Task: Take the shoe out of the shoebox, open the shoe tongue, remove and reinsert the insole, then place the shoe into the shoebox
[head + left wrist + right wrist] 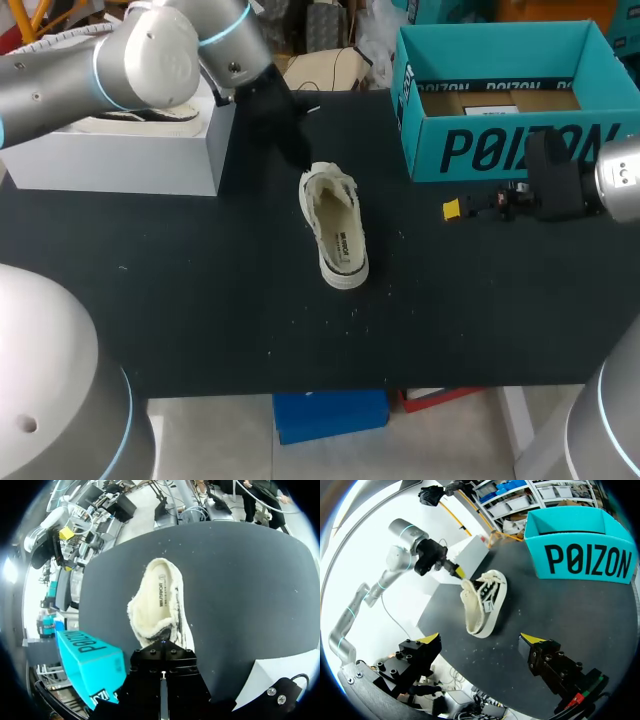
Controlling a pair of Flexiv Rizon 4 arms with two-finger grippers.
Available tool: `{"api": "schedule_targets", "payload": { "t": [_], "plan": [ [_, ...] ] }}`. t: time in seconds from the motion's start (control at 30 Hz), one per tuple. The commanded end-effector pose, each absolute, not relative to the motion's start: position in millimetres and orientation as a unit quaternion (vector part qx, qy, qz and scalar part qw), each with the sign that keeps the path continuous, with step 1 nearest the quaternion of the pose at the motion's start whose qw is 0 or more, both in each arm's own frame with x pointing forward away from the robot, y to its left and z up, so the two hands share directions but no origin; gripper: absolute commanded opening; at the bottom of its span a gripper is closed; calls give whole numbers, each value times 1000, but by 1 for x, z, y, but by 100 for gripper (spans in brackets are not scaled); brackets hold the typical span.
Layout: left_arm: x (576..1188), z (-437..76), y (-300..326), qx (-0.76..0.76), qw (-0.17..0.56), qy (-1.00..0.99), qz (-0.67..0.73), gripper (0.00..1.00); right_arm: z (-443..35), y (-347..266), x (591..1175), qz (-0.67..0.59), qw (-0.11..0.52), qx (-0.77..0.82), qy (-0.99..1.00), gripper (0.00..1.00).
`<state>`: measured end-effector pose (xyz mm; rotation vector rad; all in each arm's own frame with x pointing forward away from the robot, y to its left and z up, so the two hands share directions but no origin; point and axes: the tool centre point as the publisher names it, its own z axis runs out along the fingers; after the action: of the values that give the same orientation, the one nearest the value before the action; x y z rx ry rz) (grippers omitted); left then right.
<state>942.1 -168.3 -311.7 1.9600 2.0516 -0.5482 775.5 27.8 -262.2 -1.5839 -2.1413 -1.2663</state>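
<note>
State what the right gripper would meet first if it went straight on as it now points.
Probably the shoe, lying straight ahead of the right gripper; relative height is unclear.

The right claw [481, 638] gapes wide, the shoe [482, 602] lying just ahead.

The shoe [335, 225] looks like cream canvas with a fuzzy, fleece-like lining. The table [200, 280] is matt black and faintly speckled; the shoebox [500, 150] is matt teal cardboard.

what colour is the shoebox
The shoebox is teal with black lettering, best seen in the right wrist view.
</note>
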Motion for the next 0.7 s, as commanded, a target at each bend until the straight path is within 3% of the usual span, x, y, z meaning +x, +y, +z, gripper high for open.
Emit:
{"api": "schedule_targets", "payload": {
  "t": [0.03,0.53,0.7],
  "plan": [
    [941,-329,-193,680,113,700,-186,0,-262,29,776,-427,96,-535,-723,100],
    [905,-356,-198,689,73,687,-220,0,-262,29,776,-427,96,-535,-723,100],
    [902,-343,-189,688,79,689,-214,0,-262,29,776,-427,96,-535,-723,100]
  ]
}}
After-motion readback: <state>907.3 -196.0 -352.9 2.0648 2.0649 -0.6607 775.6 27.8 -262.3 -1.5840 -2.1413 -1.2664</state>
